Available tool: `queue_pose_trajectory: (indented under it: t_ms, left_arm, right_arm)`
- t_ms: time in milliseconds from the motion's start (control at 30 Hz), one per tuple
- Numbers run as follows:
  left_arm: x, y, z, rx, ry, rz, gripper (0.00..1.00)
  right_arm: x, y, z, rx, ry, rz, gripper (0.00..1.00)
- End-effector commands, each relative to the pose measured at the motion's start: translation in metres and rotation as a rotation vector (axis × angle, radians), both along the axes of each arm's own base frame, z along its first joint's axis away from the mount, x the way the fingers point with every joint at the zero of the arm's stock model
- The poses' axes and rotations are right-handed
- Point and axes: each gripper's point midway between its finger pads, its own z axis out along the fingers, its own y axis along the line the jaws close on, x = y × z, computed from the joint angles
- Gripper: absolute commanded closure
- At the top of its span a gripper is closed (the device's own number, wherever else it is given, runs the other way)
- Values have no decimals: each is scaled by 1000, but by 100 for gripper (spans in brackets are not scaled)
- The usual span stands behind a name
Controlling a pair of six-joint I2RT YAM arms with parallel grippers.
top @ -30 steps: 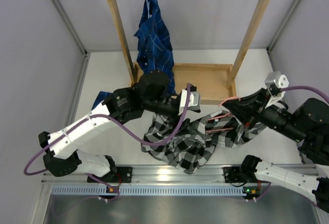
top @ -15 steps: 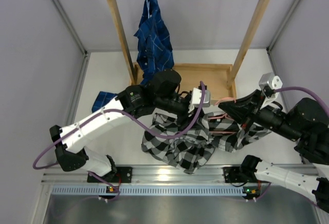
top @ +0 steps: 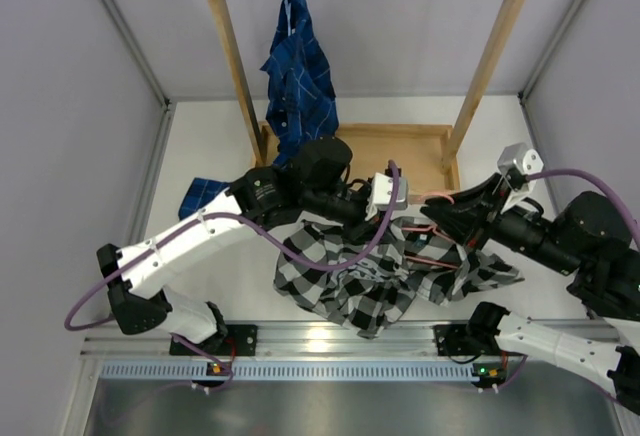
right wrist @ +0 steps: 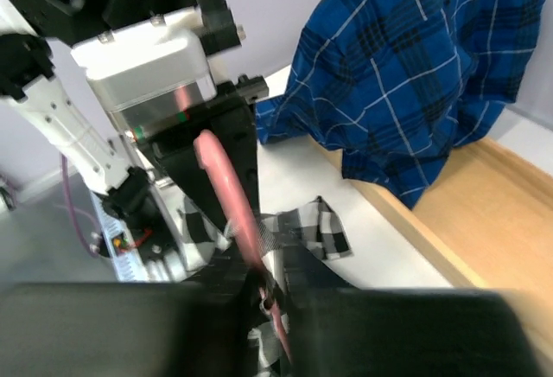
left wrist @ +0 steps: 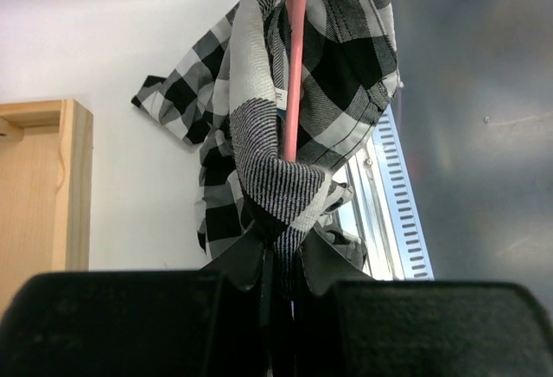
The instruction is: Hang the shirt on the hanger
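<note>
That shirt (top: 370,276) looks soft and floppy, so I'd grab near the collar. The left pincer (left wrist: 276,265) is clamped on its fabric beside the thin hanger (left wrist: 294,66); the right pincer (right wrist: 263,282) is releasing the hanger.

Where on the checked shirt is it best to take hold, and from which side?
Likely the spread part of the shirt toward the table's near edge, taken from above. It lies loose and free there, whereas farther back the cloth is bunched around the hanger.
</note>
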Motion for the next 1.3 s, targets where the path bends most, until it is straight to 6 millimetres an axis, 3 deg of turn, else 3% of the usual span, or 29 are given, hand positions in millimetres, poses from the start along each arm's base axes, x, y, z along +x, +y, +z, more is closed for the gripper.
queue_pose_trajectory:
  t_ms: [0,167,333,400,533,733,900,1033,1133,1267]
  left_arm:
    - [-5,12,9,-41,-16,-55,100]
    - [-7,18,21,-77,-4,-80,100]
    - [-14,30,28,-101,-10,-90,100]
    - [-21,36,34,-119,-10,-109,100]
    - [-28,43,47,-153,-24,-125,100]
    - [-42,55,66,-203,-34,-155,100]
    - [-43,54,72,-210,-21,-157,100]
    - [-43,49,75,-209,0,-166,100]
    - [-42,47,75,-205,12,-169,100]
    - [-44,46,78,-210,20,-179,100]
  right_arm:
    - [-6,-6,32,113,-75,6,66]
    - [-13,-27,27,72,-84,-23,47]
    - [-30,-82,11,-3,-57,-121,20]
    - [-47,-87,-8,-64,-41,-54,11]
    - [-71,-79,-36,-150,-3,97,10]
    - [-86,-54,-65,-271,-5,296,11]
    - [-85,-33,-56,-279,-79,392,20]
    - [-73,-20,-44,-267,-126,376,26]
    - [-66,-12,-37,-249,-152,375,41]
    - [-61,-4,-44,-260,-126,375,59]
